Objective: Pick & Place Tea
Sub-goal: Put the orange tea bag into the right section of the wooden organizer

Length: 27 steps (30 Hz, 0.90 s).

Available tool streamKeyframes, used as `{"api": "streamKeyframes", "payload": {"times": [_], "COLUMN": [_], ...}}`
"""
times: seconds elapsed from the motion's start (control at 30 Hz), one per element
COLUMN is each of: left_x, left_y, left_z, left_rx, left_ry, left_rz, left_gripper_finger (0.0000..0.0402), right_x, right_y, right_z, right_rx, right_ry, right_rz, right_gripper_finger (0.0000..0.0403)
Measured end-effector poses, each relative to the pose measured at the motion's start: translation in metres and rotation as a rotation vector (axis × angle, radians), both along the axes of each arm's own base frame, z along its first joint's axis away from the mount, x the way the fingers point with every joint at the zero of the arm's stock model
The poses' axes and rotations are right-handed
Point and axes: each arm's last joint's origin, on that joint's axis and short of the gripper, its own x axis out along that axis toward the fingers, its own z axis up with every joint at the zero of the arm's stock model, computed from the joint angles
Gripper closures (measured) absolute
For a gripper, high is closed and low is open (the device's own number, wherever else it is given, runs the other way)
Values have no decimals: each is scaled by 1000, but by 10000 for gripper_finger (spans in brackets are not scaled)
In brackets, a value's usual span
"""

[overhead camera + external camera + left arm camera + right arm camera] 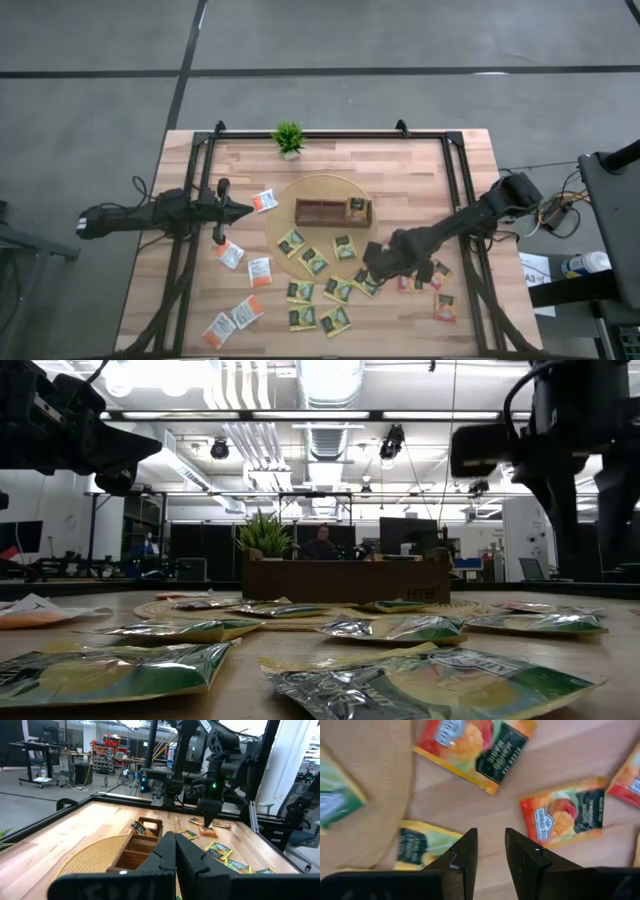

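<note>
1. High view: the brown compartment tray [322, 212] sits in the middle of a round woven mat [300, 190] on the wooden table [420, 170]. One dark-and-orange sachet [356, 207] stands in the tray's end compartment, the end toward the right arm; the other compartments show only bare wood.
2. A small green plant [288, 137] stands beyond the tray, at the table's far edge.
3. Green-and-yellow sachets [312, 262] lie flat on the near side of the tray, some on the mat, some on bare wood past the mat's edge.
4. White-and-orange sachets [259, 271] lie scattered on the left arm's side of the tray, one of them [265, 200] close to the mat's rim.
5. Red-pink sachets [444, 307] lie on the right arm's side of the tray, off the mat.
6. The right gripper [372, 262] hangs near the mat's edge, on the tray's near side toward the right arm. In the right wrist view its fingers [461, 857] stand a little apart with nothing between them. Bare wood shows under the gap; a green-and-yellow sachet [420, 847] lies just beside one finger and a red-pink sachet [563, 817] near the other.
7. The left gripper [243, 210] waits off the mat on the tray's left-arm side, its fingers [165, 855] pressed together and holding nothing, pointing toward the tray.
</note>
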Motion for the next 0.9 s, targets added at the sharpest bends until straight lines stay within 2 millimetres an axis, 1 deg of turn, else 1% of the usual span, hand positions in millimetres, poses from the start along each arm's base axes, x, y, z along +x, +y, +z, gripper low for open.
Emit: {"api": "streamKeyframes", "payload": {"times": [0.1,0.23,0.3,0.47,0.6,0.9], "left_x": [0,0,0,0,0,0], "left_y": [0,0,0,0,0,0], "left_z": [0,0,0,0,0,0], "left_rx": [0,0,0,0,0,0], "left_ry": [0,0,0,0,-1,0], "left_rz": [0,0,0,0,0,0], "left_gripper_finger": [402,402,402,402,402,402], "right_x": [2,0,-4,-14,-21,-32], "right_y": [-3,-12,-16,-20,-23,-25], "right_z": [-4,0,6,27,39,52], "right_rx": [7,-23,-49,-27,-34,-64], "right_ry": [36,7,-22,-95,-113,-149], "right_rz": [-13,-38,-40,-28,-28,-12], "right_gripper_finger": [307,307,307,307,307,307]}}
